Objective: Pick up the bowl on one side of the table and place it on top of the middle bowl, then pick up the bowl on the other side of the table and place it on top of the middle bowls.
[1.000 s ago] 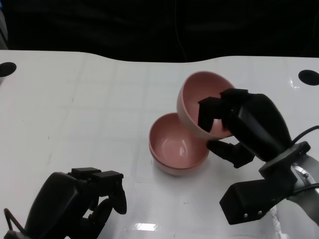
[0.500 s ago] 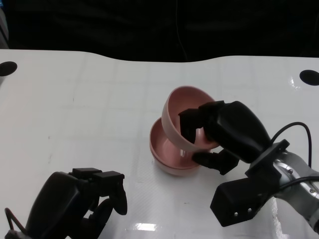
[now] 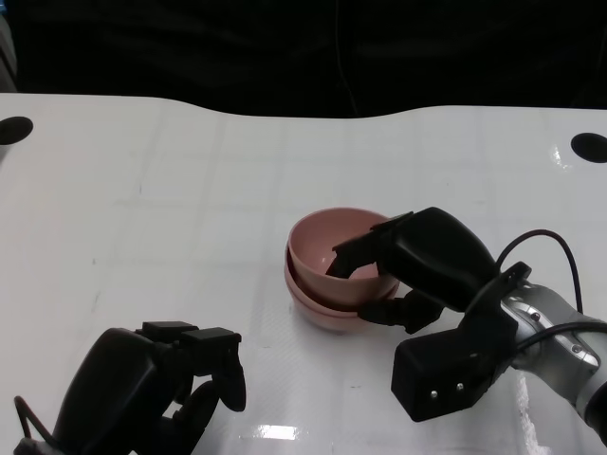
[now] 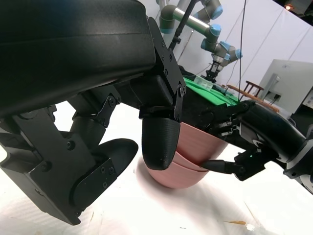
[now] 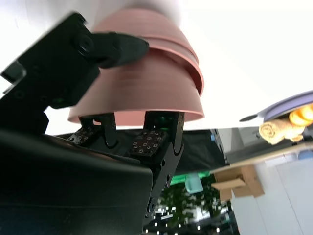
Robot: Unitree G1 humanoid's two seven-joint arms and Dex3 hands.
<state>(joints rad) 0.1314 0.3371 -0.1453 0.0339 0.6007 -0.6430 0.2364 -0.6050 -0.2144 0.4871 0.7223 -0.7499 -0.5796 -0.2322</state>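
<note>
**Q:** Head view, nearest first — what lay closest to the camera?

**A:** The left hand (image 3: 161,389), a glossy black shell, rested low over the white table (image 3: 142,190) with its fingers curled in and nothing in them. Beyond it, the right hand (image 3: 417,270) gripped the rim of a pink bowl (image 3: 327,246), fingers inside the wall and a thumb against the outside.

**Q:** Where did that bowl sit?

**A:** It was nested in the pink stack (image 3: 327,313) at the table's middle, still tilted. The right wrist view showed three stepped rims, so the stack apparently comprised two bowls already.

**Q:** Which step was this?

**A:** Judged the second placement, nearly complete. The next move called for spreading the fingers and lifting clear without dragging the rim.

**Q:** Materials?

**A:** Smooth, matte, round-bottomed bowls, probably plastic; the table was glossy, faintly gridded, with a dark hole (image 3: 588,146) at the far corner.
</note>
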